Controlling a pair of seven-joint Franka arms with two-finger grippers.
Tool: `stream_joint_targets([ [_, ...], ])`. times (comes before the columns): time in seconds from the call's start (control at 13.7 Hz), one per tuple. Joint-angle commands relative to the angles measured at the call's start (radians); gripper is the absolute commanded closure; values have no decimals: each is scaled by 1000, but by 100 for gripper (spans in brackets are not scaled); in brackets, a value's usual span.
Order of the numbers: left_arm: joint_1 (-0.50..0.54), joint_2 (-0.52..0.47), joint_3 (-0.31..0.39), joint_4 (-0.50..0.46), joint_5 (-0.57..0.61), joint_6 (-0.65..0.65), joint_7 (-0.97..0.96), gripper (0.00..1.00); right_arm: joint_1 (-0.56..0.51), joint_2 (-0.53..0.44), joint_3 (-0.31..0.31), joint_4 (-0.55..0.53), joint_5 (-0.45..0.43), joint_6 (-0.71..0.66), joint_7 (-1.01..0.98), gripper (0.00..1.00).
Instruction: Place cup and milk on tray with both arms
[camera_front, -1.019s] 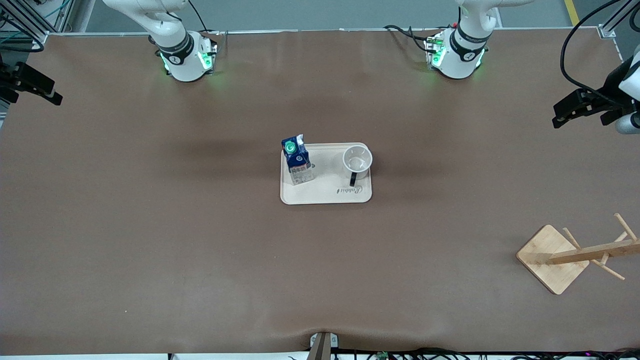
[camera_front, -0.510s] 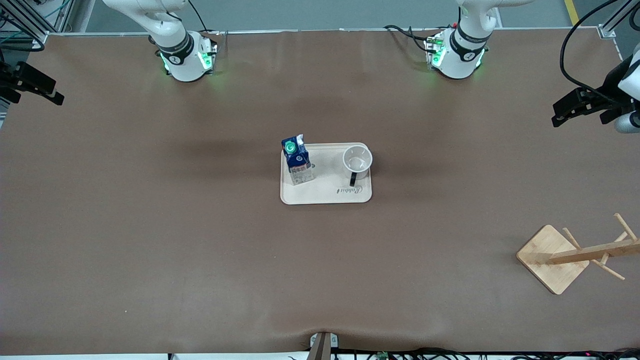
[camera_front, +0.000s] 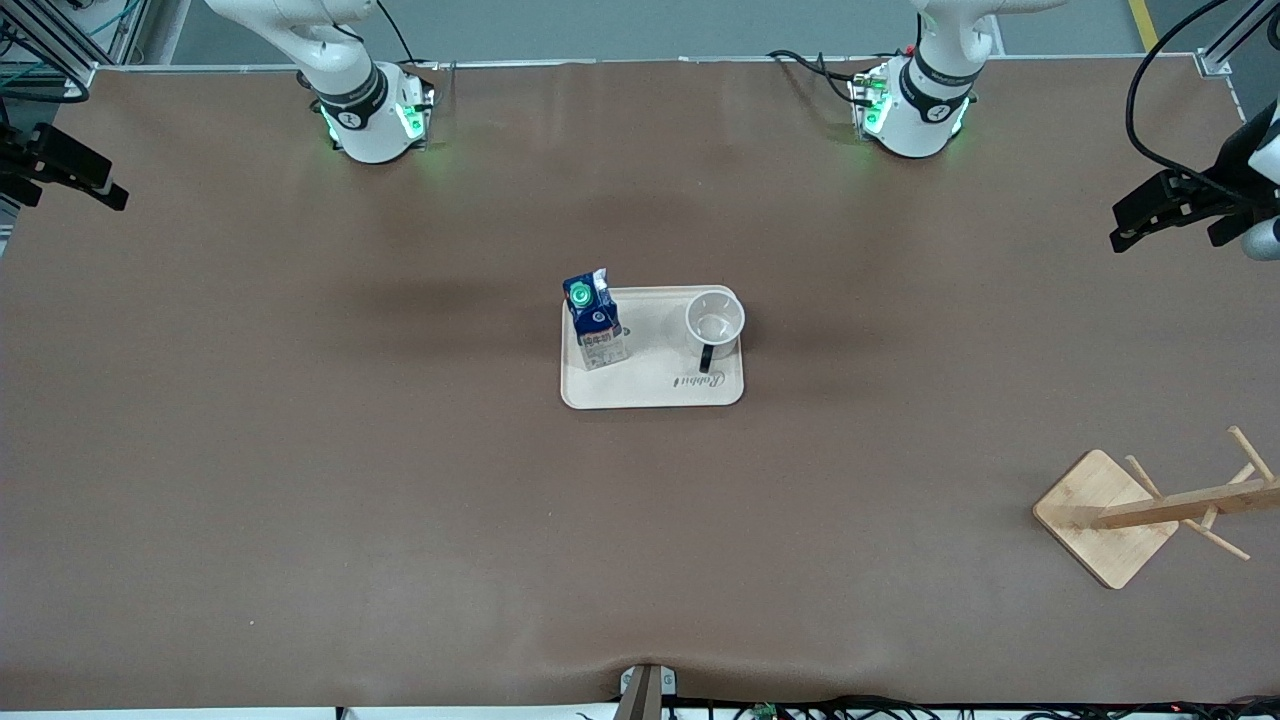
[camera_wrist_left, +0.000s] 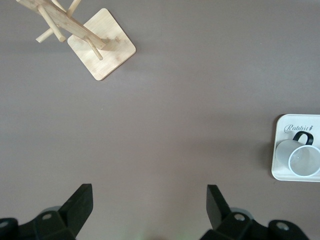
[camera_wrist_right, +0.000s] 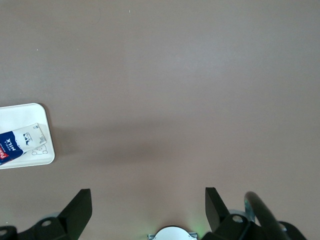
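Note:
The cream tray (camera_front: 652, 390) lies mid-table. On it stand the milk (camera_front: 595, 325), a blue and white carton with a green cap, and the white cup (camera_front: 714, 318) with its black handle. The milk is at the tray's end toward the right arm, the cup at the end toward the left arm. My left gripper (camera_front: 1125, 228) hangs open and empty over the left arm's end of the table. Its wrist view shows open fingers (camera_wrist_left: 82, 200), the cup (camera_wrist_left: 300, 159) and the tray (camera_wrist_left: 285, 122). My right gripper (camera_front: 100, 180) hangs open over the right arm's end. Its wrist view shows the gripper (camera_wrist_right: 147, 202) open and empty, the milk (camera_wrist_right: 20, 142) and the tray (camera_wrist_right: 25, 115).
A wooden mug rack (camera_front: 1105, 515) with pegs stands near the front camera at the left arm's end of the table; the left wrist view shows this rack (camera_wrist_left: 102, 50) too. Both arm bases (camera_front: 370, 115) glow green along the table's edge.
The left gripper has hardly moved. The right gripper, tray, milk and cup have not visibly moved.

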Motion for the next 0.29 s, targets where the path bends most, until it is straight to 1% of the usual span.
stream_joint_targets([
  [0.0, 1, -1, -3, 16, 2, -18, -15, 0, -18, -21, 10, -19, 14, 9, -2, 0],
  [0.22, 1, -2, -6, 13, 2, -21, -15, 0, -20, -21, 10, -19, 14, 9, -2, 0],
])
